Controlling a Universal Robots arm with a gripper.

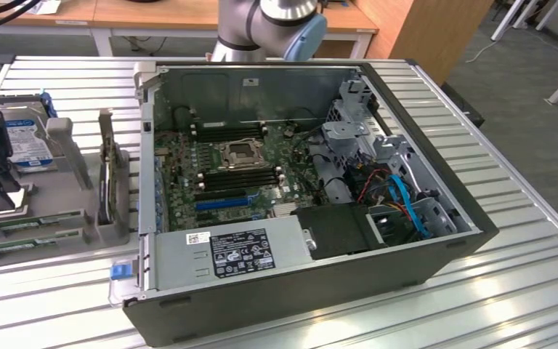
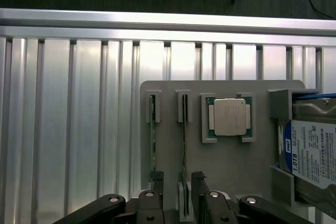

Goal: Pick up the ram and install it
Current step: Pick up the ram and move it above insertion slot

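Wrist view: black fingers stand apart astride the thin green circuit-board ram, on edge in a grey holder, at nine o'clock of the black computer case in the exterior view. Best descend squarely, stick centred.

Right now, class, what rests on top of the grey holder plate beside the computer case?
Standing on edge in slots are one ram stick and a second ram stick. The silver processor lies flat. The hard drive sits at one edge. The open gripper hides the first stick's end beneath it.
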